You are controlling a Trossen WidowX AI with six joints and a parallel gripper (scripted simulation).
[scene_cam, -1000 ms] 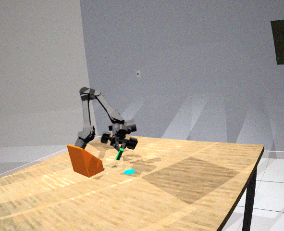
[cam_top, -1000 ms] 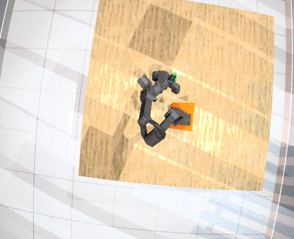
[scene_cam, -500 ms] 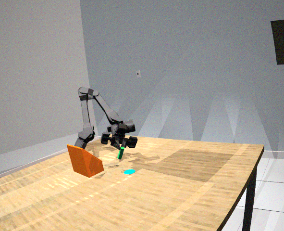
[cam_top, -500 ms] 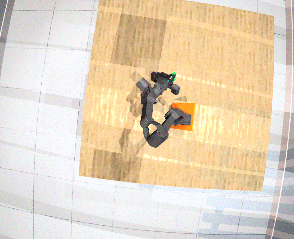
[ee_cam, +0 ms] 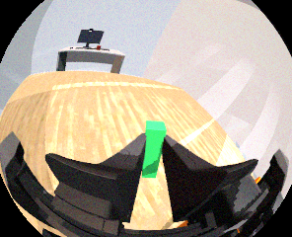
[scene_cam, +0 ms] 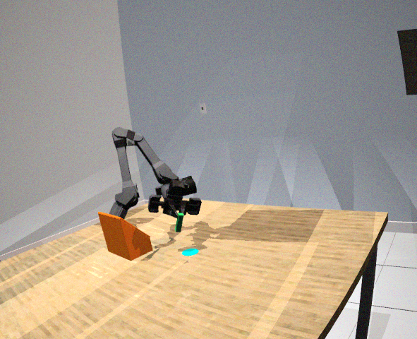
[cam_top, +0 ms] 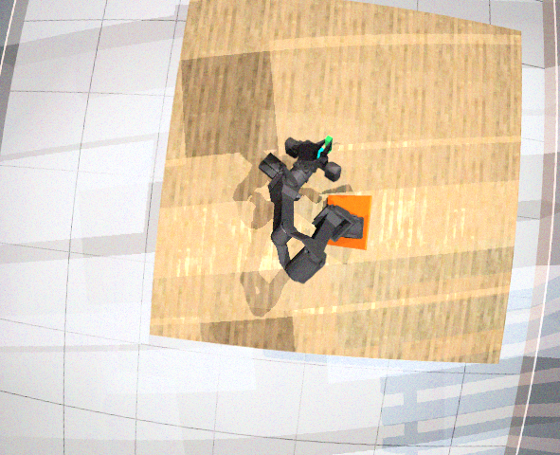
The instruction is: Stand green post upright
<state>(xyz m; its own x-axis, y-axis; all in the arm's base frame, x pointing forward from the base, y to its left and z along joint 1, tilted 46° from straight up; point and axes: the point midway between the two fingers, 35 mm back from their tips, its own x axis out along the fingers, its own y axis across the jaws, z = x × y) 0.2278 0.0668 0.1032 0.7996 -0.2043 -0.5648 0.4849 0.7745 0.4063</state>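
We saw the gripper pinching the green post, nearly upright, above the table. Our arm went up, bent at the top, and sloped down right. The cyan circle lay near the post, lower down.

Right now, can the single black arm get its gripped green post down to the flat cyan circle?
Probably yes: the green post hangs nearly upright above the table, with nothing visible between it and the cyan circle.
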